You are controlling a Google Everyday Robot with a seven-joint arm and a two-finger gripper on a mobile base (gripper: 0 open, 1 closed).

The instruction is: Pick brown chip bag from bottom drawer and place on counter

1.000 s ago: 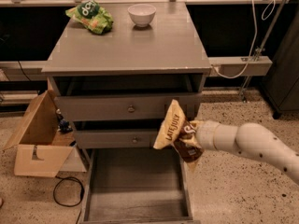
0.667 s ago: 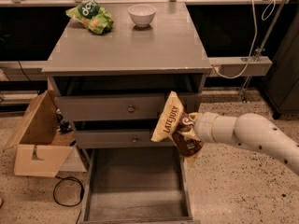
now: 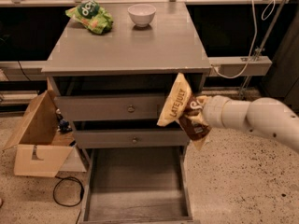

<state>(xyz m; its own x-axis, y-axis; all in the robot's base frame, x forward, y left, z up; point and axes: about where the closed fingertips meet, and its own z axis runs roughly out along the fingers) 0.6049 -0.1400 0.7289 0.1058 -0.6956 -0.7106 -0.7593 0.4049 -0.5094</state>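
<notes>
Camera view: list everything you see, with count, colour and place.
brown chip bag: one, brown and tan, aloft at the cabinet's right front
counter: one, grey, cabinet top
green chip bag: one, green, counter's back left
bowl: one, white, counter's back middle
knobbed drawers: two, grey, shut
bottom drawer: one, grey, pulled open
cardboard box: one, tan, floor left
cable: one, black, floor by box
gripper: one, on white arm, clamping the bag's right side

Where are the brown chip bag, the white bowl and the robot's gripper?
brown chip bag [image 3: 176, 104]: camera view, on its tan lettered end.
white bowl [image 3: 141, 15]: camera view, on its outer side.
gripper [image 3: 196, 112]: camera view, between fingertips on the bag, beside the drawers.
</notes>
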